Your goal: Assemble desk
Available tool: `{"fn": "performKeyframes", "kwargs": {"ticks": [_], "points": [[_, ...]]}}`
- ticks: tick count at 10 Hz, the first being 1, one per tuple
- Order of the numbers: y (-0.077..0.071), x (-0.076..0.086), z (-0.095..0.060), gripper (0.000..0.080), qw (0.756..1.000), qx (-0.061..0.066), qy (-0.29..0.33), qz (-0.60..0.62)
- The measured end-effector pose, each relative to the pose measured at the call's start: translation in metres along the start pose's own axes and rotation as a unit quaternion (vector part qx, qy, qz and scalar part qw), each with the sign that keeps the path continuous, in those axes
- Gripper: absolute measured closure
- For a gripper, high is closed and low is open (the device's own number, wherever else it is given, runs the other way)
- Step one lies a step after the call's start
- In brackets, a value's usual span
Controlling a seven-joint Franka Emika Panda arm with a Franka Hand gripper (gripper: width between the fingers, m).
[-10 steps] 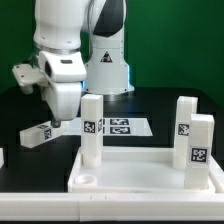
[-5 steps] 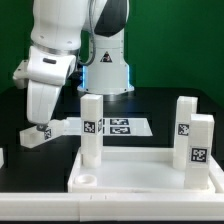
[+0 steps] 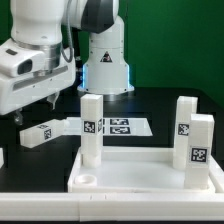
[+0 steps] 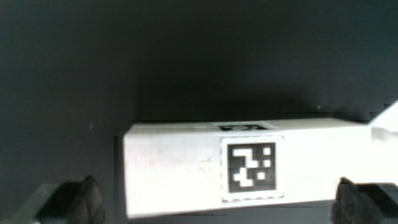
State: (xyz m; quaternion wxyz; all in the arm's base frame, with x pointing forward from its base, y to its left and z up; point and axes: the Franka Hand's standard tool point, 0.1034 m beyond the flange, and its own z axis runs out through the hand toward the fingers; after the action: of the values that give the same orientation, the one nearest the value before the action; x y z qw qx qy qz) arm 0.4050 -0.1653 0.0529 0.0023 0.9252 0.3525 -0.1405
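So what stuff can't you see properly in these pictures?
- Gripper: in the exterior view its fingers look tiny below the bulky white hand; the wrist view shows only blurry fingertips at the edge.
- Desk panel: its near side is hard to tell from the white rail in front of it in the exterior view.
- Lying leg: its tag is too small to read in the exterior view.

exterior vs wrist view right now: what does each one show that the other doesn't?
Exterior only: the desk panel with three legs standing on it, one nearer the exterior view's left and two at its right, the marker board behind, and the arm's base.

Wrist only: the gripper seen from above, fingertips wide apart and holding nothing, plus a close look at the lying leg's tag.

Both: the loose leg lying on its side on the dark table.
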Motion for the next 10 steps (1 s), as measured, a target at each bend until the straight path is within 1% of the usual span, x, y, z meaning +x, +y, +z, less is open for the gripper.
{"fn": "performKeyframes", "kwargs": {"ticks": [1,2,3,4,5,6,7,8,9,10], "points": [[0.01,0.004,-0.007,0.015,0.998,0.016,-0.012,0.054],[0.013,0.008,-0.006,0.015,0.997,0.005,-0.005,0.071],[0.009,0.008,-0.003,0.015,0.994,0.008,-0.006,0.107],[0.01,0.009,-0.004,0.015,0.99,0.008,-0.006,0.143],[0.01,0.01,-0.004,0.015,0.984,0.012,-0.006,0.18],[0.014,0.013,-0.011,0.015,0.965,0.037,-0.019,0.259],[0.022,0.02,-0.013,0.015,0.935,0.053,-0.02,0.35],[0.02,0.021,-0.006,0.015,0.895,0.083,-0.027,0.438],[0.023,0.02,-0.008,0.015,0.861,0.12,-0.041,0.493],[0.031,0.023,-0.008,0.015,0.849,0.113,-0.036,0.515]]}}
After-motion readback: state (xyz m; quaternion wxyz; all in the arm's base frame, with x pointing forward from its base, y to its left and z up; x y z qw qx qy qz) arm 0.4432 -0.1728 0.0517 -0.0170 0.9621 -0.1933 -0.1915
